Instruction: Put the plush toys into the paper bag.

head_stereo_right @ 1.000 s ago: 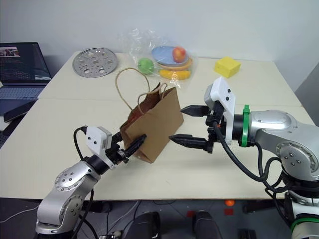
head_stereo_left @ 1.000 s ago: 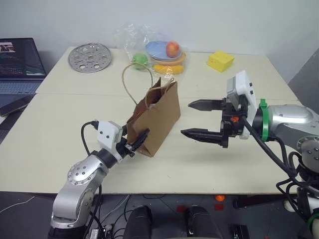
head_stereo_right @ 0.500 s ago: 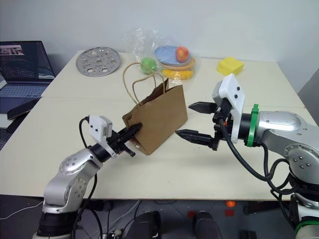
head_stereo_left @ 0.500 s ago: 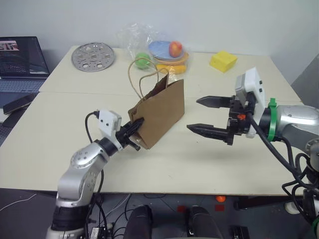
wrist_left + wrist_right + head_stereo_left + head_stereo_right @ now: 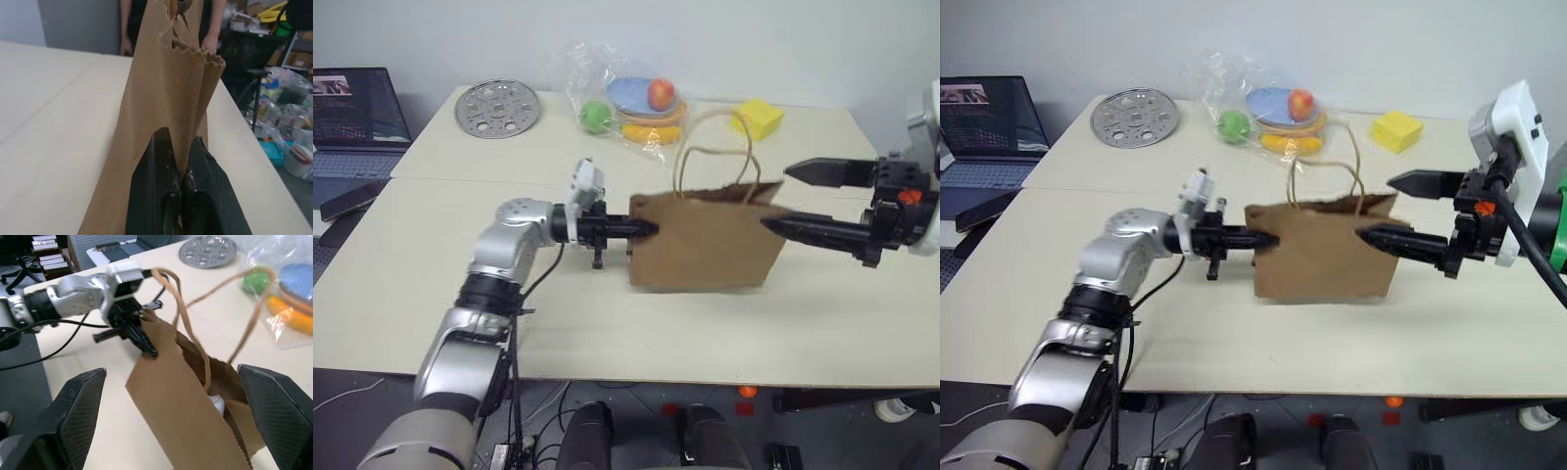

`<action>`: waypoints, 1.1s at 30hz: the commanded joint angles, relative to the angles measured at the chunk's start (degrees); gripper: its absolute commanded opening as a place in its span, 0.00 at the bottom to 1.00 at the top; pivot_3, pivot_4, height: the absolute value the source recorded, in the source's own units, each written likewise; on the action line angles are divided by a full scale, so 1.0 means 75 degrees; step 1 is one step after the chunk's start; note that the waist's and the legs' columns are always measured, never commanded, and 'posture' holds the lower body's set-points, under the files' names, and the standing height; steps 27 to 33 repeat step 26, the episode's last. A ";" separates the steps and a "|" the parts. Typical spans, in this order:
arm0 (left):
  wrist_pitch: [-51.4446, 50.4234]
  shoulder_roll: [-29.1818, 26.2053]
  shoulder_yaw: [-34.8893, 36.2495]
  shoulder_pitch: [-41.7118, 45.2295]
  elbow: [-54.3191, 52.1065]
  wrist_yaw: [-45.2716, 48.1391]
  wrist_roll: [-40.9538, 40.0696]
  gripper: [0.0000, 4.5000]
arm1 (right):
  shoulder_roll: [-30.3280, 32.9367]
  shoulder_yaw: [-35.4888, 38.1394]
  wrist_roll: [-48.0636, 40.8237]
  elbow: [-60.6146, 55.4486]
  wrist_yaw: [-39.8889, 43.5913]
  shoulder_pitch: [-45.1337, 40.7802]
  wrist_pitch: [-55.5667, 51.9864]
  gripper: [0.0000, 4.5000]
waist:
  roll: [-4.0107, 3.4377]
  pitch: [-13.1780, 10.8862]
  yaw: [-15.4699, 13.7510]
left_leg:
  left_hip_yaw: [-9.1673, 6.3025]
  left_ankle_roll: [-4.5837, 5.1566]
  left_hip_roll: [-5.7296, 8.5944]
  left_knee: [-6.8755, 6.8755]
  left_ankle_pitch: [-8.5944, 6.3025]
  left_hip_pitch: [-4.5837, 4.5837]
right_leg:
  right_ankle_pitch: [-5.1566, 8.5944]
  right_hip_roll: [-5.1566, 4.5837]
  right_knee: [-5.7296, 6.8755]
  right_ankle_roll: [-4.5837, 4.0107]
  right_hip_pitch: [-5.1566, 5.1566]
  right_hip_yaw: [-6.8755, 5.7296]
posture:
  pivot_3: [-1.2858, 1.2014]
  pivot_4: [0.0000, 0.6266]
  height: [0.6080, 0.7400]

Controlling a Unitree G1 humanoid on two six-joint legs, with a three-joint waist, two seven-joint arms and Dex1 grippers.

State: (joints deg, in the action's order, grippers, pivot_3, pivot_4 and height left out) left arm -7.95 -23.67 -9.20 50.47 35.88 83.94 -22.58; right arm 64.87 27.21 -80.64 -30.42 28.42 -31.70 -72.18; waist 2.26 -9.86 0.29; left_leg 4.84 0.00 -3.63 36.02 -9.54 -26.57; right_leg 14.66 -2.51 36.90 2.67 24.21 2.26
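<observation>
The brown paper bag stands upright at mid table, broad side toward me, its cord handles looped above. My left gripper points level to the right and is shut on the bag's left edge; in the left wrist view its fingers pinch the folded paper. My right gripper hangs open at the bag's right end, one finger in front of the paper. In the right wrist view something white shows inside the bag's mouth; otherwise the plush toys are hidden.
At the back of the table lie a clear plastic bag of fruit, a yellow foam block and a perforated metal disc. A laptop sits at far left. A person stands beyond the table.
My left gripper closed on the bag's edge and swung right and forward, carrying the bag to the right and turning it from tilted to upright. My right gripper drew back right, still open.
</observation>
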 commanded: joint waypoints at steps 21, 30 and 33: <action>-0.1980 -0.2198 0.1782 -0.0761 -0.2930 -0.1525 0.0453 0.99 | -0.0224 0.2778 0.2628 0.0121 0.0897 0.4501 0.1583 1.00 | -0.0004 0.0004 0.0013 | -0.0021 0.0000 -0.0012 0.0007 0.0001 0.0007 | -0.0030 0.0028 0.0013 0.0098 -0.0015 0.0010 | 0.52 0.24 1.00; -0.2336 -0.2299 0.1968 -0.1478 -0.4103 -0.2269 0.0398 0.99 | -0.0933 0.1880 0.4339 0.0836 0.0832 0.4714 0.3111 1.00 | -0.0005 0.0004 -0.0027 | -0.0011 -0.0003 -0.0008 0.0029 0.0007 0.0015 | -0.0026 0.0029 0.0021 0.0097 -0.0027 0.0001 | 0.52 0.24 1.00; -0.2336 -0.2299 0.1968 -0.1478 -0.4103 -0.2269 0.0398 0.99 | -0.0933 0.1880 0.4339 0.0836 0.0832 0.4714 0.3111 1.00 | -0.0005 0.0004 -0.0027 | -0.0011 -0.0003 -0.0008 0.0029 0.0007 0.0015 | -0.0026 0.0029 0.0021 0.0097 -0.0027 0.0001 | 0.52 0.24 1.00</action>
